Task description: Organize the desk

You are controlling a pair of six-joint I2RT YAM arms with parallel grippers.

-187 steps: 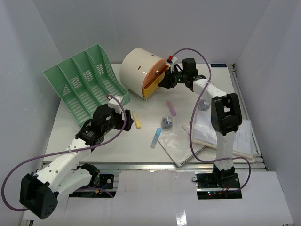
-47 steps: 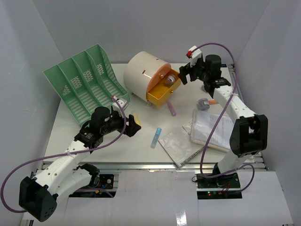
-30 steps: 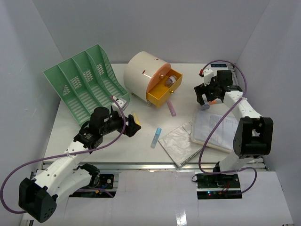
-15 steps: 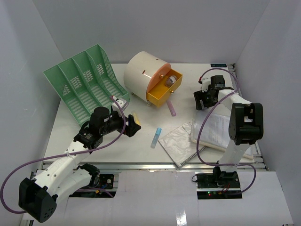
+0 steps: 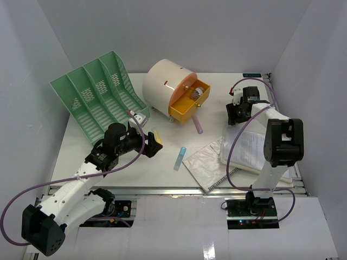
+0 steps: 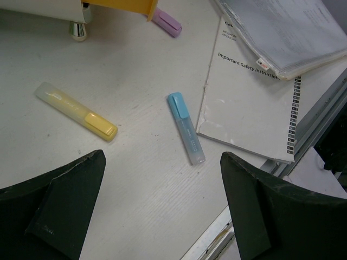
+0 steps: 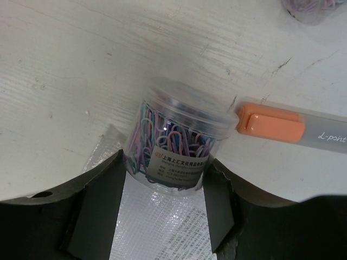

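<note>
Filling mid-frame, white worktop (image 5: pixel 162 170) with open room at lower centre, left gripper (image 6: pixel 162 157) spread wide and empty, right gripper (image 7: pixel 165 179) closed on paper-clip tub (image 7: pixel 173 135) near right edge, open yellow drawer (image 5: pixel 184 111) holding small jar (image 5: pixel 196 92).

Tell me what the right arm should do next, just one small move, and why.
Probably lift straight up a little. The right gripper has its fingers against both sides of the paper clip tub, which stands on the desk with an orange-capped marker right beside it; rising first should clear the marker before carrying the tub to the open drawer.
</note>
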